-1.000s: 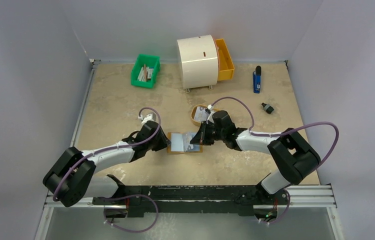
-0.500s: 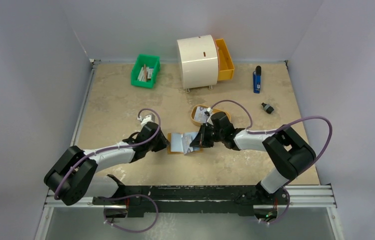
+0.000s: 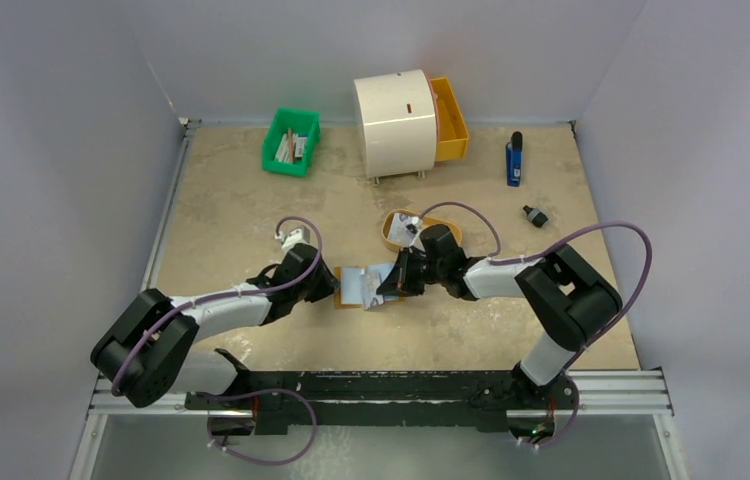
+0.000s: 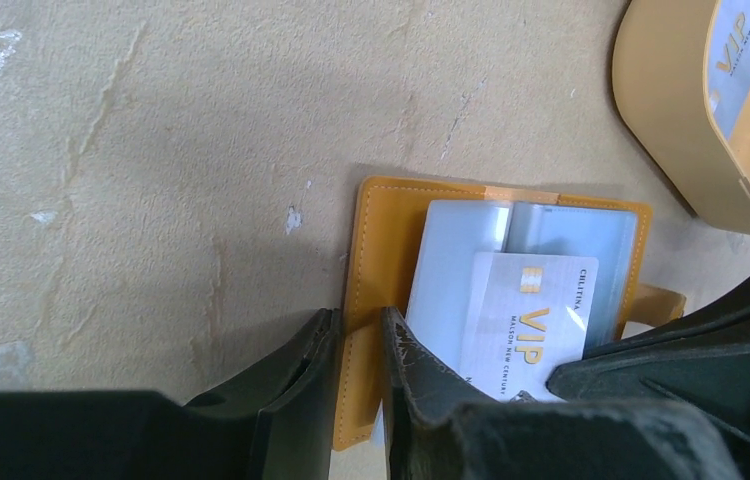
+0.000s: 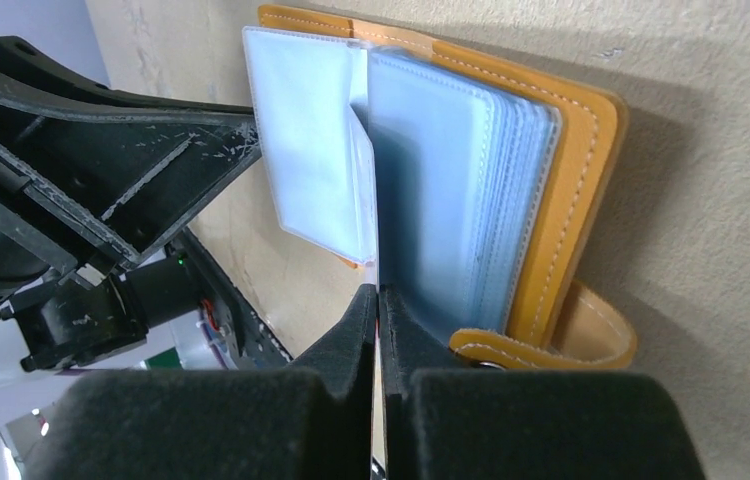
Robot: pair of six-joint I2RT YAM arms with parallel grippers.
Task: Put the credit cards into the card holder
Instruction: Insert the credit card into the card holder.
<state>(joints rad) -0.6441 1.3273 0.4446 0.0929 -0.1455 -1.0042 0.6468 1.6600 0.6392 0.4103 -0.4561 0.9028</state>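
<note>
— Where does the card holder [image 4: 366, 250] lie?

— Open and flat near the middle of the table [image 4: 151, 150], a little toward the near edge, between our two arms. Our left claw [image 4: 358, 320] is nipped onto the left cover edge, with the orange leather between its fingers, and that pins the holder in place.

— And our right claw [image 5: 378, 297]?

— Its fingers are pressed together on the near end of a credit card [image 4: 531, 320], as best we can tell. From its own wrist view the card shows only as a thin pale line between the pads.

— Which way must the card travel?

— The holder lies straight ahead of the right claw, toward our left arm. The card sticks out from the fingers along that same line, over the clear sleeves [image 5: 451, 170]. We judge the push should follow that line, into the gap between the opened leaf and the stack. We cannot tell whether the leading edge already sits in a pocket.

— Anything waiting?

— A second credit card [image 4: 736, 55] lies in the oval tray [image 4: 661, 120], just beyond the holder's far right corner and nearer our right arm.
</note>
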